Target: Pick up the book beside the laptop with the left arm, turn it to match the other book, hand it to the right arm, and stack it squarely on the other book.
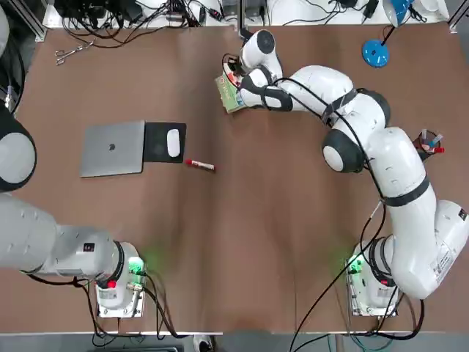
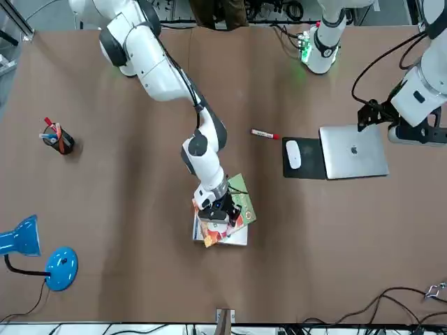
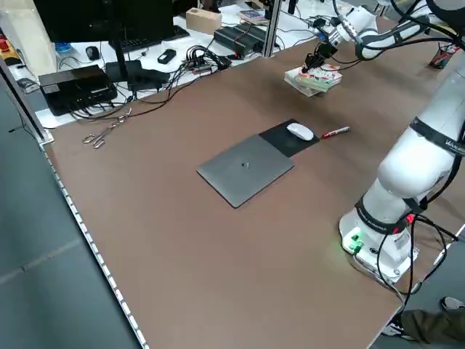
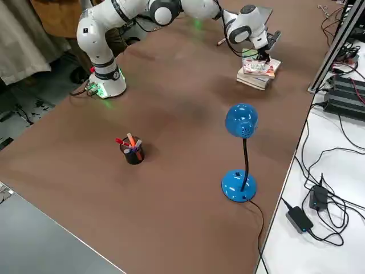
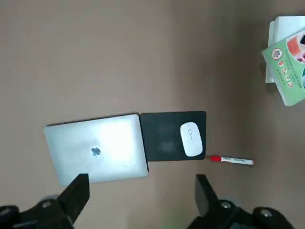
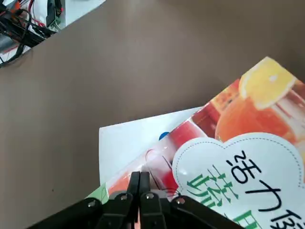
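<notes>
The right gripper (image 2: 214, 216) sits low over the book (image 2: 236, 206) at the far side of the brown table (image 1: 293, 220), its black fingers (image 6: 141, 183) pressed together with no gap in the right wrist view; whether they nip the cover's edge cannot be made out. The thin, glossy paperback, printed with orange fruit, a red drink and green lettering, lies skewed on the other book (image 6: 128, 143), whose white cover shows only as a corner and a strip beneath it; its blue lettering is almost wholly hidden. From overhead the right arm (image 1: 381, 154) covers most of the stack, leaving just a green-edged corner in sight. The left gripper (image 5: 143, 193) hangs high above the laptop (image 1: 113, 149), jaws spread wide and empty, while the left arm (image 1: 44, 242) is cut off at the frame's edge. The flat silver laptop lies closed against a black mousepad (image 1: 164, 141) carrying a white mouse (image 1: 174, 142), with a red marker (image 1: 199, 165) just beside the pad. A blue lamp (image 4: 241, 154), a dark pen cup (image 4: 132, 150) and scissors (image 1: 69, 52) stand well apart from the stack.
</notes>
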Controlling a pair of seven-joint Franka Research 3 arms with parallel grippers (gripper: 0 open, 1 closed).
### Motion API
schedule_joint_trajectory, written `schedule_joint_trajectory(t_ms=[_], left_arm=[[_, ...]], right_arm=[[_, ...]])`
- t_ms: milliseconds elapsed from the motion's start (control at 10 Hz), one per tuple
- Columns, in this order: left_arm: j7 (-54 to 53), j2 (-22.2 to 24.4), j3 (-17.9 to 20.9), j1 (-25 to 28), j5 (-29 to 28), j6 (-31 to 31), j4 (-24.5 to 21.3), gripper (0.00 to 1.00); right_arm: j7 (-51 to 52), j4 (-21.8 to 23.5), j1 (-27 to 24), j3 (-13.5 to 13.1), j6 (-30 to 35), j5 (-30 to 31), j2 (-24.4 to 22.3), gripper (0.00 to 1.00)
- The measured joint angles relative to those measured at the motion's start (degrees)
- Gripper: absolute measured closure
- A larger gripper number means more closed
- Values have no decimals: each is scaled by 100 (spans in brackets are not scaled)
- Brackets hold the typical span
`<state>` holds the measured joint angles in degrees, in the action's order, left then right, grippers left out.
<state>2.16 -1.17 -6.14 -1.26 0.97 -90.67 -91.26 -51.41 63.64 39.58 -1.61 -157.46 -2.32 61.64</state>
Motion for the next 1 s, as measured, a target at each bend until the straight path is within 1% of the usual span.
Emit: schedule_joint_trajectory(t_ms=[100, 400, 1000], left_arm=[[-10, 8, 8, 23, 0, -62, 12, 4], [-43, 14, 20, 182, 0, -365, 18, 0], [-47, 13, -28, 157, 0, -398, 88, 0]], right_arm=[[0, 0, -2, -3, 0, 0, 1, 96], [-21, 0, -23, -1, -32, -7, 20, 96], [-73, 1, -355, -2, -92, -12, 28, 96]])
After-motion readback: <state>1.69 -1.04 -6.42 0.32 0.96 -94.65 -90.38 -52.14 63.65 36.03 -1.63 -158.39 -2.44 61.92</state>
